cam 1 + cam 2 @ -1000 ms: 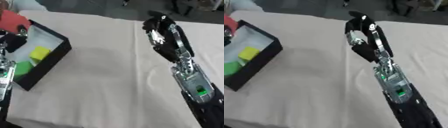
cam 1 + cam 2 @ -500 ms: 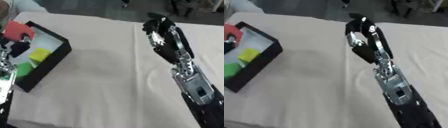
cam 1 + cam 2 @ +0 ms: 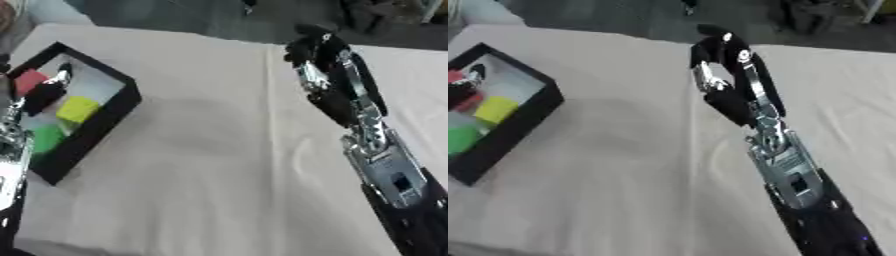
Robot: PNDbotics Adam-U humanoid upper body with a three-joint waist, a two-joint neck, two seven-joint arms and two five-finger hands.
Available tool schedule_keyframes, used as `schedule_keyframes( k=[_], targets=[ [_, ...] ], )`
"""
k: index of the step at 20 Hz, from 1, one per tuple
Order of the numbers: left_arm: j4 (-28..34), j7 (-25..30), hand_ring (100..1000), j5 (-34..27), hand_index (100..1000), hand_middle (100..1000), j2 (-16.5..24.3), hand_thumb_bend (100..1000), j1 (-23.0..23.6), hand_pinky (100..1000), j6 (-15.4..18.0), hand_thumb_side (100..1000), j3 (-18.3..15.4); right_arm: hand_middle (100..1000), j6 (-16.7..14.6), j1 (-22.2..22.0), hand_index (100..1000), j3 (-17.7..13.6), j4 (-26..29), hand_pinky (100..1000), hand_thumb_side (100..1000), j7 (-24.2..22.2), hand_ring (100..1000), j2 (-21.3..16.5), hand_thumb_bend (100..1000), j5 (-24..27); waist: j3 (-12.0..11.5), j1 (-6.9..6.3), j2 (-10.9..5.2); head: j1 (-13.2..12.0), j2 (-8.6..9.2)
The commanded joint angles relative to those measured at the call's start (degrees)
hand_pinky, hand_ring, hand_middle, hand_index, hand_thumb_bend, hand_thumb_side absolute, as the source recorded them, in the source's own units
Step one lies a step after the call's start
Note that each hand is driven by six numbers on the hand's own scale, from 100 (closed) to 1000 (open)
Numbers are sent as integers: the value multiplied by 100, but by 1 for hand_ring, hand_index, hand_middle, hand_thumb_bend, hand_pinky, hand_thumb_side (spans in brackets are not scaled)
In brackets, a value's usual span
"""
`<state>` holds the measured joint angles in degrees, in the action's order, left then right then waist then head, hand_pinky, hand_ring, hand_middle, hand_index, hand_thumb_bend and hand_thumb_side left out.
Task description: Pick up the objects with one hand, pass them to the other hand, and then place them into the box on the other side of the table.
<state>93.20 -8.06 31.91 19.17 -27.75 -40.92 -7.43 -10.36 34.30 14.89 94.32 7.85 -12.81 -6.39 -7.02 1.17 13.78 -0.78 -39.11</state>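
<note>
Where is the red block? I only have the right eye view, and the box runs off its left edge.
Observer: The red block shows in the far left part of the box, against the left hand. I can't tell whether it is let go.
Operator: Is the left arm over the box?
Observer: Yes, a black and silver finger reaches in from the left edge, over the red block.
Operator: And the green block?
Observer: The green block lies whole at the near end, beside the yellow block.
</note>
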Motion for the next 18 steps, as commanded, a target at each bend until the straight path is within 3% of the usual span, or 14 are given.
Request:
schedule_keyframes(
  k=[1, 2, 3, 6, 9, 12, 15, 18],
  targets=[
    [137, 18, 963, 68, 1000, 919, 99, 468, -83, 830, -36, 457, -76, 612, -24, 95, 829, -49, 166, 752, 606, 17, 645, -72, 100, 19, 4, -13, -102, -4, 31],
    [147, 2, 963, 62, 1000, 918, 98, 464, -83, 829, -42, 457, -78, 612, -25, 96, 829, -49, 167, 752, 605, 19, 645, -70, 100, 16, 4, -13, -104, -3, 30],
    [173, -53, 956, 47, 970, 904, 95, 329, -88, 820, -51, 498, -96, 611, -27, 97, 828, -50, 169, 752, 604, 22, 644, -68, 100, 14, 3, -12, -106, 9, 32],
    [452, -660, 924, -307, 880, 869, 52, 100, -111, 758, 159, 648, -166, 611, -27, 96, 827, -55, 176, 751, 606, 54, 643, -68, 100, 9, -1, -10, -109, 60, 38],
    [764, -1478, 911, -1161, 845, 860, 32, 100, -96, 739, 991, 718, -84, 613, -8, 98, 829, -73, 173, 753, 623, 118, 644, -65, 100, -10, 3, -9, -107, 210, -16],
    [948, -1898, 937, -2007, 863, 897, 55, 100, -68, 760, 1924, 721, 77, 622, 71, 104, 832, -164, 174, 762, 618, 311, 653, -55, 100, -90, 17, -8, -107, 356, -105],
    [1098, -1847, 949, -2602, 871, 911, 91, 137, -45, 777, 2613, 710, 233, 660, 243, 90, 836, -361, 182, 773, 610, 676, 683, -48, 100, -204, 39, -7, -108, 386, -144],
    [1207, -1641, 945, -3115, 849, 907, 117, 149, -20, 774, 3039, 709, 352, 711, 465, 67, 833, -602, 185, 775, 606, 1090, 709, -32, 100, -319, 66, -7, -109, 369, -187]
  ],
)
